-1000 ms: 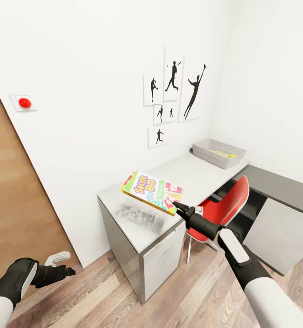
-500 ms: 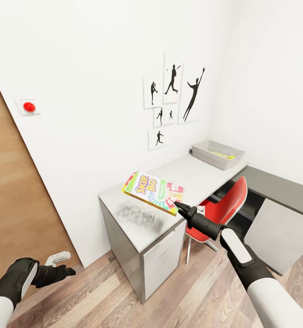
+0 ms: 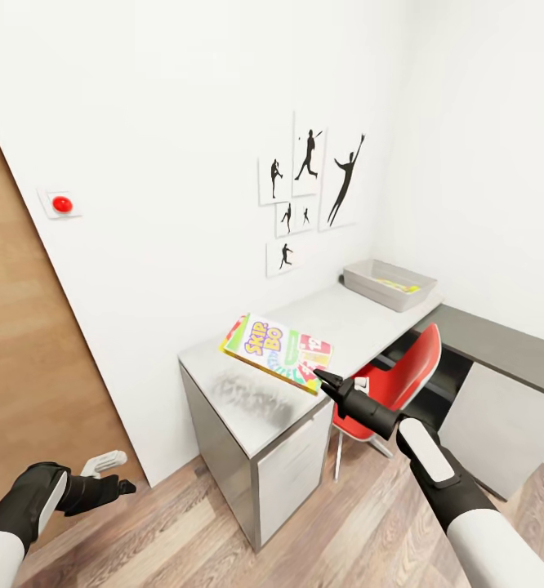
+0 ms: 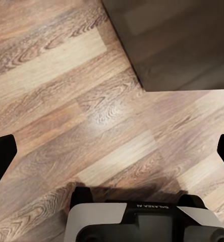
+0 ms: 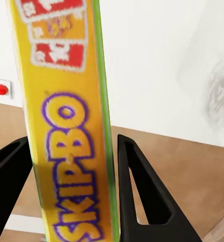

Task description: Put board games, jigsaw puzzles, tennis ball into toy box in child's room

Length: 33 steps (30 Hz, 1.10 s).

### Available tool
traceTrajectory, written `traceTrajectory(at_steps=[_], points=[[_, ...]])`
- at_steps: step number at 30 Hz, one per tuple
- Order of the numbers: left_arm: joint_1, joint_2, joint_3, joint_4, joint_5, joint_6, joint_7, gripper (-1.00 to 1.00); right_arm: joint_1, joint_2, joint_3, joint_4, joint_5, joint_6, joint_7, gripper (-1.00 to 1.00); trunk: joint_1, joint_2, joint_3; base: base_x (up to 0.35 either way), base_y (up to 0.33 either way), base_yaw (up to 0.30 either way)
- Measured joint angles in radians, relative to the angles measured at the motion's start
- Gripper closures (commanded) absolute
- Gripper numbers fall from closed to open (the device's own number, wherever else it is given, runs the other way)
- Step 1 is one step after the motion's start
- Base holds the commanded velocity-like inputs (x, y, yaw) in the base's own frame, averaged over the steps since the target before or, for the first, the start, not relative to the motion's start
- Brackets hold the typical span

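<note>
My right end effector (image 3: pixel 319 376) is clamped on the game's (image 3: pixel 277 350) edge, holding it level at frame centre above the worktop (image 3: pixel 337 314), bound for the toy box (image 3: pixel 362 282) upper right. My left end effector (image 3: pixel 109 478), fingers apart, idles low at lower left.

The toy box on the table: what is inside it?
Inside the toy box, something flat and yellow-green shows near the far side. The near wall covers the rest of the inside.

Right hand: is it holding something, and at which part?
Yes. The right hand is shut on the flat yellow Skip-Bo board game box, pinching its near edge between the two fingers. The left hand is open and holds nothing.
</note>
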Motion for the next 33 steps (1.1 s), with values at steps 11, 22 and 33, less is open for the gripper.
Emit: traceTrajectory(at_steps=[11,22,33], points=[[0.000,0.000,0.000,0.000,0.000,-0.003,0.000,-1.00,0.000,0.000,0.000,0.000,0.000,-0.001,0.001,1.00,-0.042,0.077,0.053,0.000,0.000,0.000],[0.000,0.000,-0.001,0.000,0.000,-0.002,0.001,-1.00,0.000,0.001,0.001,0.000,0.001,-0.001,0.001,1.00,-0.084,0.154,0.106,-0.102,0.000,0.036],[0.000,0.000,0.000,0.000,0.000,-0.001,0.001,-1.00,0.000,0.001,0.001,0.000,0.001,-0.001,0.001,1.00,-0.100,0.183,0.134,-0.015,0.000,0.078]])
